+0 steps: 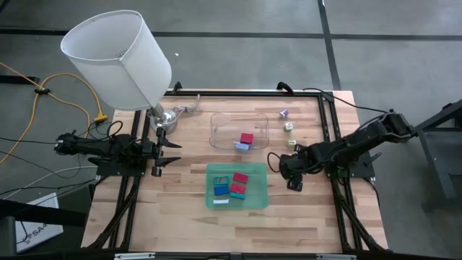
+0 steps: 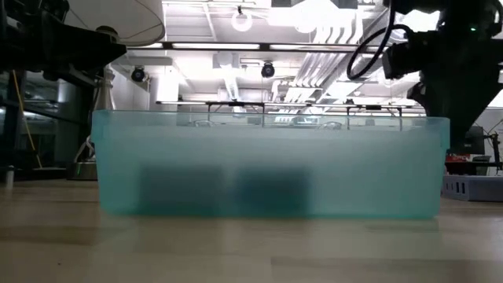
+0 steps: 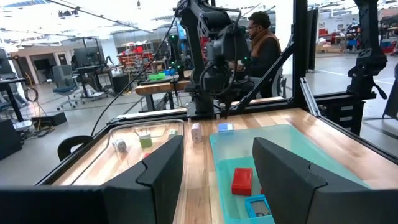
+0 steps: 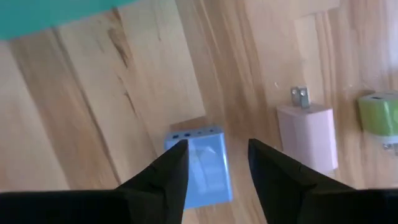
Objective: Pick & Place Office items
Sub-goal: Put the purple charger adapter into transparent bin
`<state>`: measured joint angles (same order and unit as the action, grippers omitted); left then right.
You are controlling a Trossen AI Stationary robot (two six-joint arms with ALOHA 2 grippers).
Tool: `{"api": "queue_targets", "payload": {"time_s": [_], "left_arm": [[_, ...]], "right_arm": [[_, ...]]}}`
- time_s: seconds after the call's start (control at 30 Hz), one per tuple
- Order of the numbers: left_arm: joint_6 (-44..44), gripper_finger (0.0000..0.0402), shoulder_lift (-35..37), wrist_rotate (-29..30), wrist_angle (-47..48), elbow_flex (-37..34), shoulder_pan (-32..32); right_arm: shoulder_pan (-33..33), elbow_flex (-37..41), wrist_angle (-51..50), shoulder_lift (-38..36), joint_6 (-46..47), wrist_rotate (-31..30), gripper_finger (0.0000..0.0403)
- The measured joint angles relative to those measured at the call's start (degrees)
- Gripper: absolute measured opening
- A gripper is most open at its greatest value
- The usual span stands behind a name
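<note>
Pale blue block point(image 4: 200, 163) flat on bare wood, just beside green tray point(image 1: 258, 202) on its right-arm side; looks like a small plug-type charger, ports along one end. Pink block point(image 4: 309, 135) close by with metal prongs showing, green block point(image 4: 380, 113) past that. Judged light, rigid, smooth plastic; likely slippery on flat faces, not fragile. Best hold: across the two long side faces, mid-length, clear of the port end.

Right gripper point(image 4: 217, 163) above pale blue block but off to one side, fingers point(image 4: 168, 171) parted narrowly; block still below tips, no contact evident, not held. Gap no wider than block, so alignment needs care: off-centre closing probably skates it across wood.

Red block point(image 1: 247, 138) and a bluish one inside clear tray point(image 1: 216, 130). Several red, teal and blue blocks in green tray. Few small pieces loose on table near far right corner.

Left gripper point(image 3: 217, 174) parked at left table edge by lamp point(image 1: 119, 58), fingers well apart, empty.
</note>
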<state>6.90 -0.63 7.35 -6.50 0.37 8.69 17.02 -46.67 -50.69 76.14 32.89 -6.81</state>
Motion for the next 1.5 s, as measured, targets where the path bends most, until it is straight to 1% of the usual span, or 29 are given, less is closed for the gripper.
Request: {"api": "queue_targets", "payload": {"time_s": [0.23,0.4,0.6,0.83,1.1,1.3,1.5], "left_arm": [[0.0,0.0186,0.0,-0.01,0.0,0.0,0.01],[0.0,0.0186,0.0,0.0,-0.01,0.01,0.01],[0.0,0.0186,-0.01,0.0,-0.01,-0.01,0.01],[0.0,0.0186,0.0,0.0,0.0,-0.01,0.0],[0.0,0.0186,0.0,-0.02,0.0,0.0,0.02],[0.0,0.0186,-0.01,0.0,-0.02,-0.01,0.01],[0.0,0.0186,-0.01,0.0,0.0,0.0,0.01]], "right_arm": [[1.05,0.15,-0.42,0.0,0.34,-0.49,0.0212],[1.0,3.13,0.74,0.0,0.08,0.67,0.0232],[1.0,5.41,3.64,0.0,-0.14,2.52,0.0233],[1.0,5.48,4.07,0.0,-2.7,4.4,0.0236],[0.98,5.6,4.55,0.02,-3.16,5.45,0.0237],[0.98,10.85,10.07,0.04,-3.18,5.88,0.0237],[0.98,12.47,12.77,0.04,-3.1,5.9,0.0237]]}}
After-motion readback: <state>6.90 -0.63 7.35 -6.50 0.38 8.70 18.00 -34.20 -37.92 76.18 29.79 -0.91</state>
